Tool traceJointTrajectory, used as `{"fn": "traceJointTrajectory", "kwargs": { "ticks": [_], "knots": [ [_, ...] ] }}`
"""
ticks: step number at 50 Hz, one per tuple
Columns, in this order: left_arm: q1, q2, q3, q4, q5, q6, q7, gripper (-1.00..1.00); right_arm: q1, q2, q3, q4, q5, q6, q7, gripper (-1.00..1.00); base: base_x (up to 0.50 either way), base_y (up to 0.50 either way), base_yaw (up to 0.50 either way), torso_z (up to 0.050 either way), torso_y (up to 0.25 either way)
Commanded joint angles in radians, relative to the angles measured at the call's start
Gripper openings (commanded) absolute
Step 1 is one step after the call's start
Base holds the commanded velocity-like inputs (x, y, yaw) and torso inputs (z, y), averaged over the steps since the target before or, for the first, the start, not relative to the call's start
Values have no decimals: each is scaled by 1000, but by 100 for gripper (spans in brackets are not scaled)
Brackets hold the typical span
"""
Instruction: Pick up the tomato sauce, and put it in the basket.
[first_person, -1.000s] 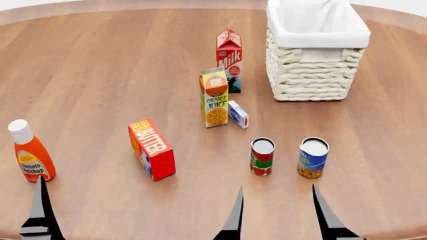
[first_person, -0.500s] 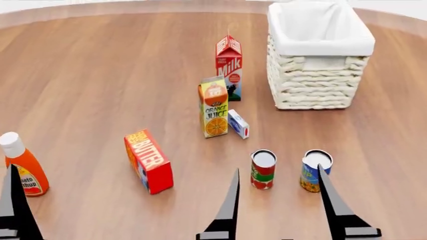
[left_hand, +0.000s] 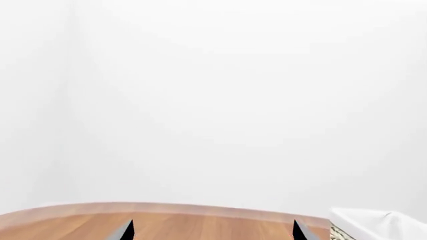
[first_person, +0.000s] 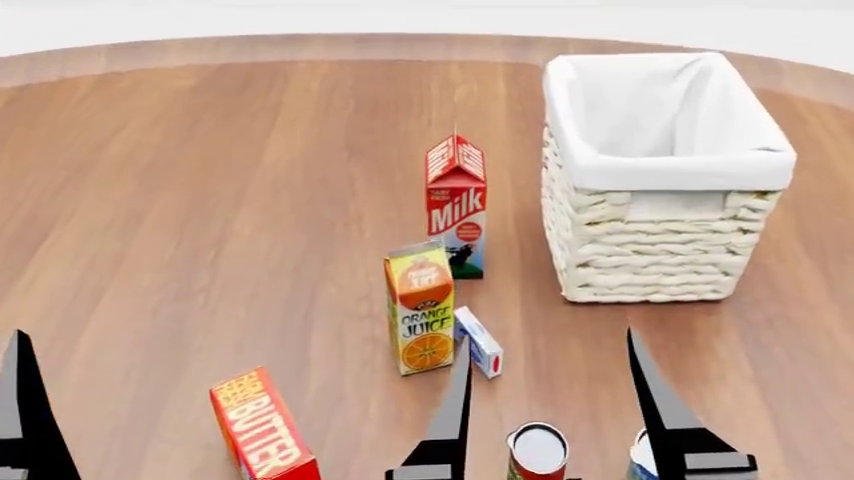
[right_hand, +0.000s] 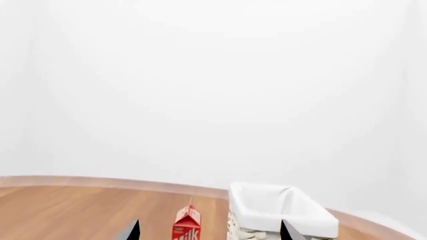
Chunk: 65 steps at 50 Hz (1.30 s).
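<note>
The tomato sauce (first_person: 538, 452), a small can with a silver top and red label, stands at the head view's bottom edge, cut off by the frame. It shows between the two dark fingers of my right gripper (first_person: 547, 347), which is open and holds nothing. The cream wicker basket (first_person: 654, 255) with white lining stands at the back right, upright. In the right wrist view the open right gripper (right_hand: 209, 221) faces the basket (right_hand: 280, 212); the can is out of that view. My left gripper (left_hand: 213, 220) is open and empty, with one finger (first_person: 20, 400) at the head view's far left.
A milk carton (first_person: 457, 205), an orange juice carton (first_person: 422, 310) and a small white-blue box (first_person: 478, 342) stand left of the basket. A red butter box (first_person: 263, 425) lies at the lower left. A blue can (first_person: 643, 455) peeks from behind the right finger.
The head view has tilted up, so everything on the table slid down the frame and the ketchup bottle left it. The right gripper's fingers reach higher in the frame. Nothing was grasped.
</note>
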Motion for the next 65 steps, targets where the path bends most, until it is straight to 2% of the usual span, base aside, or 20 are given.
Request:
{"fn": "traceJointTrajectory", "kwargs": {
  "ticks": [1, 11, 14, 65],
  "knots": [
    [3, -10, 6, 1, -5, 5, -10, 100, 0, 7, -1, 0, 17, -5, 10, 100, 500, 0, 0, 0, 0],
    [1, -19, 7, 7, -16, -1, -19, 100, 2, 17, -12, 1, 19, -10, 16, 100, 129, 0, 0, 0, 2],
    [2, -20, 10, 6, -17, 1, -21, 100, -14, 12, 11, 8, 60, -69, 9, 100, 0, -38, 0, 0, 0],
    [-2, -65, 37, 14, -45, 4, -74, 100, -3, 47, -16, 15, 83, -67, 47, 100, 15, -494, 0, 0, 0]
  ]
}}
